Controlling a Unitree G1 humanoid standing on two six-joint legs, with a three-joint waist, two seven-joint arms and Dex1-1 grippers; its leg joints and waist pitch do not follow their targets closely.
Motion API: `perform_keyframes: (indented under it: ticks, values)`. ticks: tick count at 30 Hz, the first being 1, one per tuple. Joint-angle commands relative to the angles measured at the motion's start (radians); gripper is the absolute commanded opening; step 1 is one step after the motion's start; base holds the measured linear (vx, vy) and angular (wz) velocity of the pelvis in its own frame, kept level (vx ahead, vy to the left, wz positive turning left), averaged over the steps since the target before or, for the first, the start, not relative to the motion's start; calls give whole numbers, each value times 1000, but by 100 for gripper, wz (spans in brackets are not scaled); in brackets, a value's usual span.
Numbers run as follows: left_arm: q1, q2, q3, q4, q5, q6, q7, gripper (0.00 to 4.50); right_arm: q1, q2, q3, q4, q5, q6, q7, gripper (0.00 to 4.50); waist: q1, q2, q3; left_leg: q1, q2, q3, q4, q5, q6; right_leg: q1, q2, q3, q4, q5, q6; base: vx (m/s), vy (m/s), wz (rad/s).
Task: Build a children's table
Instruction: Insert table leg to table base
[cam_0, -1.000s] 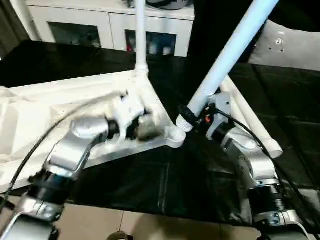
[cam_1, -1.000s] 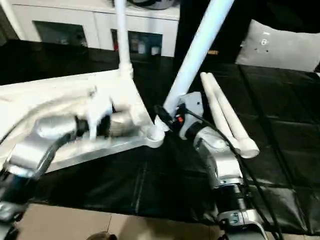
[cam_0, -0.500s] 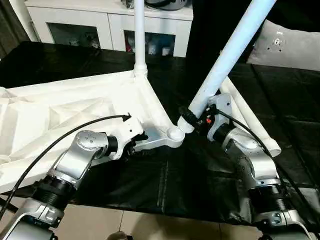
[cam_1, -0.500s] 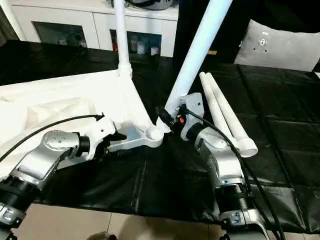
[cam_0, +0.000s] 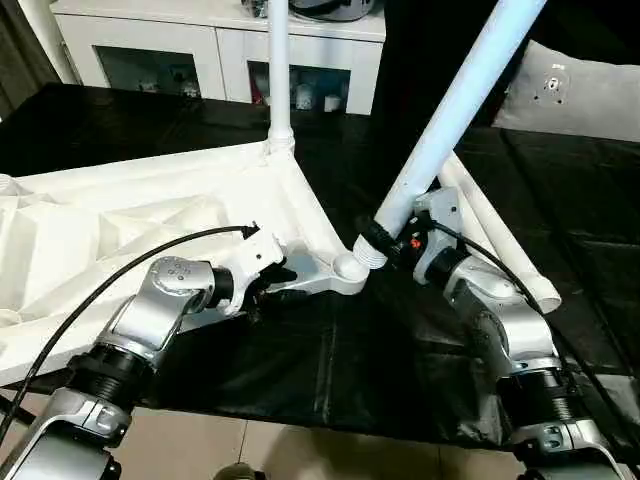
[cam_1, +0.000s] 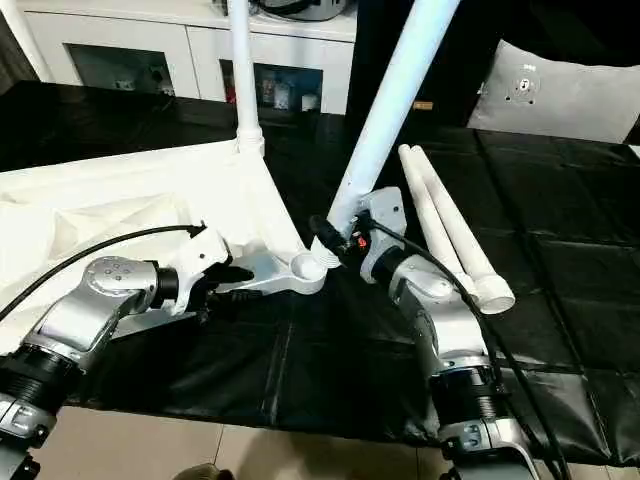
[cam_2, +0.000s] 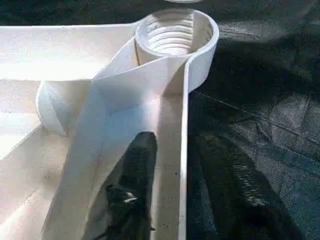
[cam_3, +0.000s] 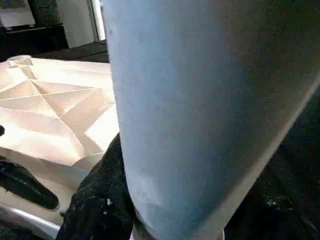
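Observation:
The children's table top lies upside down, ribbed underside up, on a black sheet. One white leg stands upright in its far corner socket. My right gripper is shut on a second leg, which tilts up and to the right. That leg's threaded end hangs just beside and above the near corner socket. My left gripper is open astride the top's rim just left of that socket. One finger is inside the rim wall, the other outside it.
Two loose legs lie side by side on the black sheet to the right of my right arm. A white cabinet with glass doors stands behind the table, and a grey cushion lies at the far right. The floor begins at the sheet's near edge.
My left gripper came down, settled over the rim beside the near socket, and its fingers drew closer together. The right gripper and its leg barely moved.

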Motion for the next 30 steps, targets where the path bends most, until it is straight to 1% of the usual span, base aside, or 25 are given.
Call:
perform_keyframes:
  ticks: [1,4,5,6,7,8,9,12,14,15,16,17,19,20,21,22,23,24,25,26,27,28,29,30]
  values:
    - [-7,11,-20,28,34,-6,-9,128,-10,-9,0,1,-7,8,1,190,4,10,-66,23,47,-12,-62,-85,23,49,-78,44,-59,142,-252,0,0,0]
    - [-9,18,-27,37,47,-13,-11,105,-11,-9,2,1,-8,10,2,190,4,10,-65,24,47,-13,-63,-98,16,49,-79,44,-59,117,-248,0,0,0]
    - [-9,19,-26,39,47,-13,-11,89,-11,-9,2,2,-8,10,2,190,3,10,-64,24,48,-13,-64,-108,13,47,-79,45,-61,104,-247,0,0,0]
    - [-9,19,-26,40,47,-13,-12,89,-12,-9,3,2,-8,10,2,190,3,10,-63,24,47,-12,-64,-120,8,47,-80,45,-63,86,-246,0,0,0]
    - [-10,18,-25,41,47,-13,-13,72,-12,-10,4,3,-8,10,2,190,3,11,-62,25,48,-12,-66,-132,3,46,-80,45,-64,65,-244,0,0,0]
    - [-10,18,-24,40,45,-10,-17,72,-12,-10,5,4,-10,9,3,190,3,11,-63,24,47,-13,-65,-134,1,47,-80,46,-64,60,-244,0,0,0]
    - [-10,18,-23,40,45,-10,-18,57,-12,-10,5,5,-10,9,3,190,3,10,-62,24,47,-13,-66,-136,-2,46,-80,46,-65,56,-243,0,0,0]
    - [-11,16,-21,45,48,-12,-24,26,-10,-9,5,5,-13,10,5,190,2,11,-63,24,47,-13,-65,-132,-3,45,-79,46,-63,63,-242,0,0,0]
    - [-12,16,-21,48,51,-15,-28,20,-10,-10,8,4,-13,13,8,190,3,11,-64,24,47,-13,-65,-122,0,46,-79,46,-62,83,-244,0,0,0]
    - [-12,17,-21,50,53,-18,-30,12,-11,-11,11,4,-12,15,12,190,3,14,-65,24,47,-14,-64,-120,2,46,-78,45,-61,91,-245,0,0,0]
    - [-13,20,-26,55,59,-24,-33,5,-13,-13,19,4,-13,19,23,190,2,13,-64,23,46,-13,-64,-120,2,46,-78,45,-61,95,-246,0,0,0]
    - [-14,22,-30,58,64,-28,-35,1,-16,-14,23,4,-13,21,28,190,1,13,-65,24,45,-13,-64,-121,4,46,-77,45,-62,98,-246,0,0,0]
    - [-17,27,-40,71,79,-46,-38,1,-21,-15,27,5,-14,22,34,190,0,10,-64,23,46,-13,-65,-125,7,48,-78,45,-63,91,-247,0,0,0]
    - [-22,29,-47,85,93,-57,-31,0,-23,-15,28,6,-14,23,36,190,0,12,-63,23,46,-14,-65,-125,7,47,-78,45,-62,87,-246,0,0,0]
    - [-41,35,-68,131,132,-90,-14,0,-31,-16,30,9,-13,26,43,190,0,9,-63,24,46,-13,-65,-132,7,45,-77,45,-65,75,-244,0,0,0]
    - [-50,37,-77,153,149,-103,-8,0,-34,-17,31,11,-13,27,45,190,1,10,-62,26,46,-13,-66,-146,3,45,-78,46,-67,51,-241,0,0,0]
    - [-75,24,-73,207,153,-127,6,0,-40,-18,33,14,-14,27,48,190,1,7,-62,25,47,-13,-67,-149,2,45,-79,46,-68,44,-240,0,0,0]
    - [-92,13,-68,241,152,-142,13,0,-43,-18,34,16,-15,27,49,190,2,8,-60,26,46,-12,-67,-156,-1,43,-80,47,-70,23,-237,0,0,0]
    - [-110,2,-62,279,151,-163,24,0,-45,-18,34,18,-16,26,49,190,1,9,-60,28,46,-13,-68,-181,-11,42,-81,47,-73,-17,-235,0,0,0]
    - [-121,-5,-59,302,150,-175,31,0,-47,-18,34,20,-16,26,49,190,1,7,-56,27,43,-12,-69,-192,-13,41,-81,47,-79,-46,-228,0,0,0]
    - [-145,-20,-51,352,152,-206,44,0,-50,-18,34,21,-18,25,51,190,2,7,-55,29,44,-12,-71,-219,-22,39,-82,48,-84,-97,-217,0,0,0]
    - [-170,-34,-56,396,160,-284,32,0,-52,-19,33,16,-17,30,52,190,3,7,-54,29,44,-15,-73,-233,-26,38,-84,49,-90,-138,-204,0,0,0]
    - [-179,-40,-64,408,157,-339,-1,0,-51,-21,33,9,-15,34,53,190,3,8,-57,30,47,-15,-73,-235,-30,39,-85,49,-88,-140,-199,0,0,0]
    - [-181,-44,-66,410,151,-357,-21,0,-51,-21,32,6,-14,36,53,190,3,7,-57,27,48,-17,-74,-228,-31,39,-86,50,-87,-127,-197,0,0,0]
